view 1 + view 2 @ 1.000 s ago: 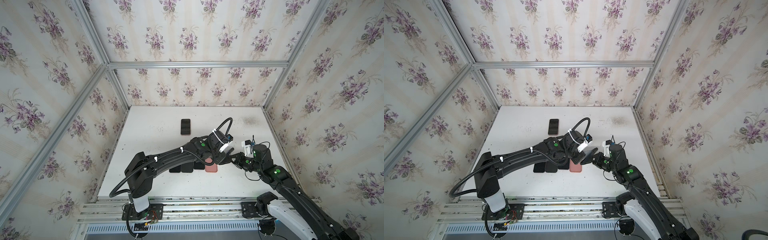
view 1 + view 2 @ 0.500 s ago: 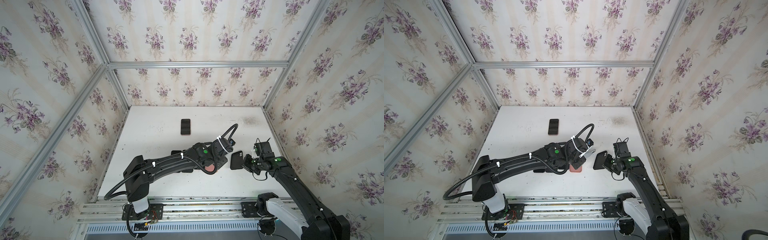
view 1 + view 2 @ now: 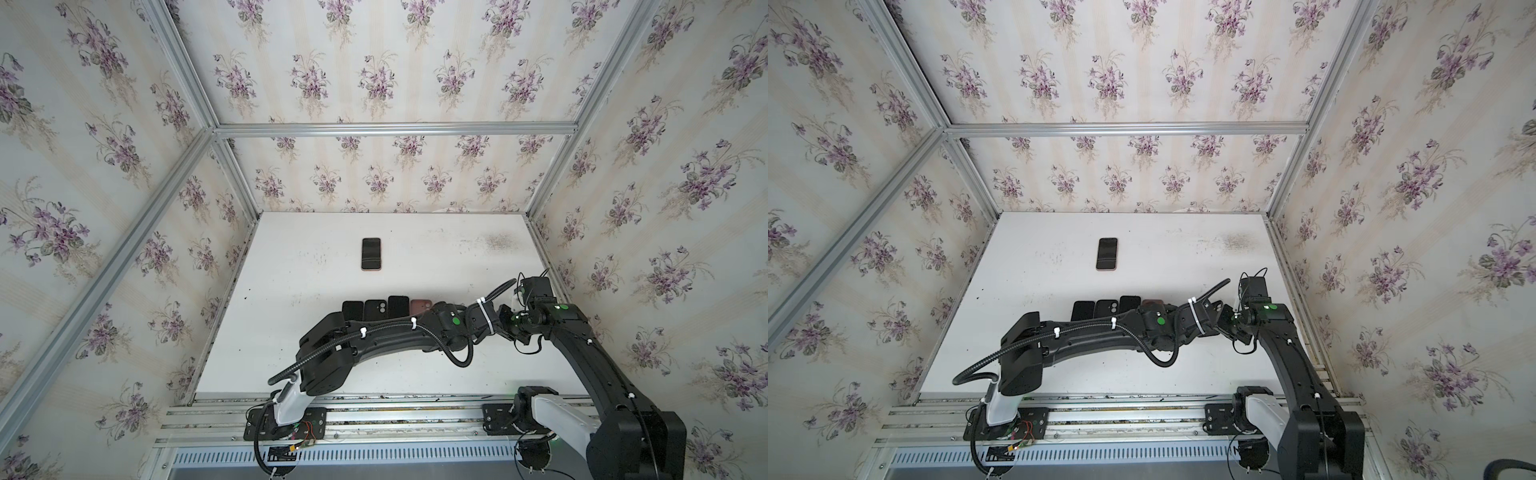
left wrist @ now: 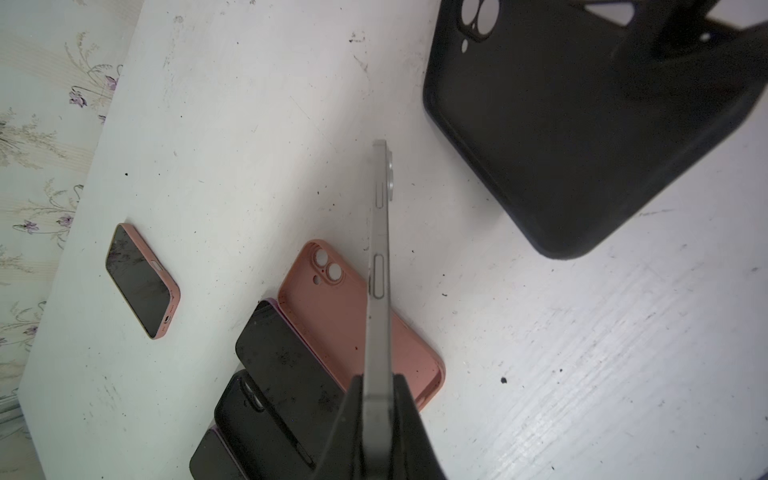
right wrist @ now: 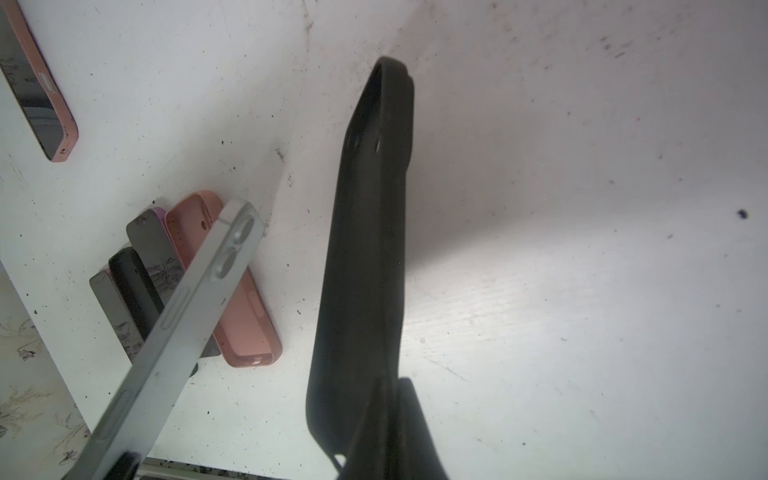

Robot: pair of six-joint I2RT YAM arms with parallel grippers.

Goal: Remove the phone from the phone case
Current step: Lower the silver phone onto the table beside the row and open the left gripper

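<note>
My left claw (image 4: 376, 386) is closed on the bare silver phone (image 4: 380, 249), which it holds by one end, edge toward the camera. My right claw (image 5: 388, 399) is closed on the end of the empty black case (image 5: 370, 249). The two things are near each other but not touching, both in the air above the counter (image 3: 415, 257). A second ago the claws were working tight together just right of the row of dark phones and cases (image 4: 282, 365). Now they have come apart and moved toward the right edge, so I judge the phone is out and only the putting down remains. The empty pink case (image 4: 328, 324) lies under the phone, at the end of that row. One cased phone (image 3: 371, 254) lies well apart, toward the far left. The right claw is close to the right edge and the wall. The near right corner and the far right area look free.
</note>
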